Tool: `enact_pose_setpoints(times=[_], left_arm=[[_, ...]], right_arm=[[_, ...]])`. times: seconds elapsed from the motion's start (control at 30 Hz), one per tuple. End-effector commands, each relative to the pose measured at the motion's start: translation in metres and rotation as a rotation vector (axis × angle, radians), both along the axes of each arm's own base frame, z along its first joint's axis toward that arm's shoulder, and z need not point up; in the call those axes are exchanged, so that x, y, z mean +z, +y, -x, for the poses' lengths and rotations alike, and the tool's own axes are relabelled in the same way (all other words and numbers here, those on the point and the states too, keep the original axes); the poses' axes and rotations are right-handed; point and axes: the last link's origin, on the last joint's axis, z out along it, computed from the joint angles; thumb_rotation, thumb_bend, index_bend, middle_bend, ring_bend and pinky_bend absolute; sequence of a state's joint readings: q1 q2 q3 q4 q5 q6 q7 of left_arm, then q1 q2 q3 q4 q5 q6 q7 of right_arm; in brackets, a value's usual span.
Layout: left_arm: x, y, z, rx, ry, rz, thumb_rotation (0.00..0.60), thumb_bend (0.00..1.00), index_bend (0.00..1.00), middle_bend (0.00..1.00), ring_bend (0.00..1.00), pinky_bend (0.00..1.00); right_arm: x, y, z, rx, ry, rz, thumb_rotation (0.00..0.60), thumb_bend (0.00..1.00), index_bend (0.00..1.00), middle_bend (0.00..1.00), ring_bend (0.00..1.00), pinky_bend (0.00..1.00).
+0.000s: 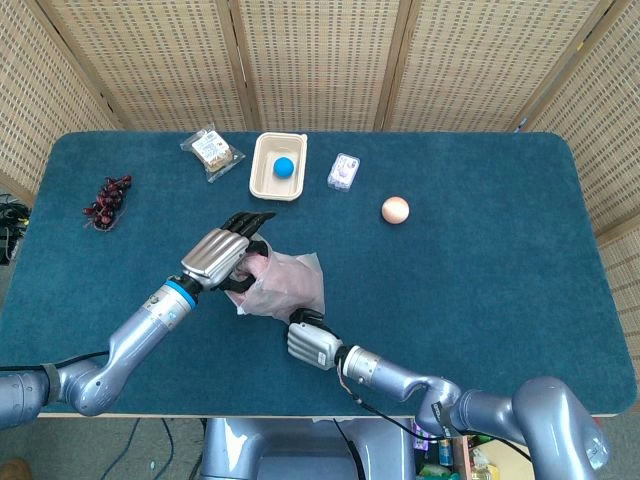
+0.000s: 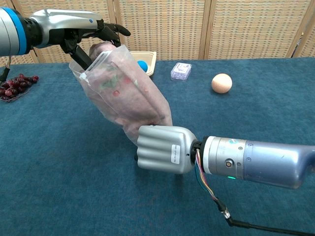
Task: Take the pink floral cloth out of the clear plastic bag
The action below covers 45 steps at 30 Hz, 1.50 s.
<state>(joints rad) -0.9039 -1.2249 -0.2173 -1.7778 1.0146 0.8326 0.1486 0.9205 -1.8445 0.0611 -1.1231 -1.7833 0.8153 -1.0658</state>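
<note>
Right now my left robot hand (image 1: 222, 252) (image 2: 81, 30) is up at the mouth of the clear plastic bag (image 1: 285, 285) (image 2: 125, 96), its dark fingers (image 2: 109, 28) reaching into the open top and gripping the pink cloth, so that end of the bag is lifted off the table (image 1: 480, 270) (image 2: 59, 167). The pink floral cloth (image 1: 262, 263) (image 2: 123, 86) is still inside the bag, bunched up and showing through the plastic, with a pink fold of it just at the opening beneath my left fingers. My right robot hand (image 1: 312, 343) (image 2: 162, 149) sits low at the bag's bottom end, its silver back turned to the chest view; the fingers are curled in around the lower corner of the plastic and seem to hold it, though the fingertips themselves are hidden behind the hand, so I cannot tell exactly how much they pinch. The bag slants between my two hands, high on the left and low on the right, near the front middle of the table. Farther back stand a cream tray (image 1: 264, 176) (image 2: 149, 59) with a blue ball (image 1: 284, 166) (image 2: 142, 65) in it, a small clear packet (image 1: 343, 171) (image 2: 180, 72) just beside it on the right, and an egg (image 1: 395, 210) (image 2: 221, 83) well apart to the right. A wrapped snack packet (image 1: 212, 152) lies left of the tray, and a bunch of dark red grapes (image 1: 107, 201) (image 2: 15, 86) rests near the table's left edge.
</note>
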Motion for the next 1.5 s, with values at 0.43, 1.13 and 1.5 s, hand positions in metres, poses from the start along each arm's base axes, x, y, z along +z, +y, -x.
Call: enact_pose_setpoints(times=[0.43, 1.13, 1.5], left_arm=[[0.000, 0.002, 0.004, 0.013, -0.005, 0.004, 0.600, 0.51, 0.67, 0.00, 0.00, 0.00], [0.070, 0.016, 0.061, 0.116, 0.012, -0.172, 0.600, 0.51, 0.67, 0.00, 0.00, 0.00], [0.120, 0.009, 0.127, 0.232, -0.007, -0.257, 0.600, 0.51, 0.67, 0.00, 0.00, 0.00]], right_arm=[[0.001, -0.002, 0.003, 0.016, -0.013, -0.010, 0.600, 0.73, 0.69, 0.79, 0.65, 0.80], [0.065, -0.018, 0.071, -0.073, 0.041, 0.140, 0.600, 0.78, 0.72, 0.81, 0.66, 0.80], [0.119, -0.016, 0.121, -0.164, 0.071, 0.261, 0.600, 0.78, 0.72, 0.82, 0.66, 0.80]])
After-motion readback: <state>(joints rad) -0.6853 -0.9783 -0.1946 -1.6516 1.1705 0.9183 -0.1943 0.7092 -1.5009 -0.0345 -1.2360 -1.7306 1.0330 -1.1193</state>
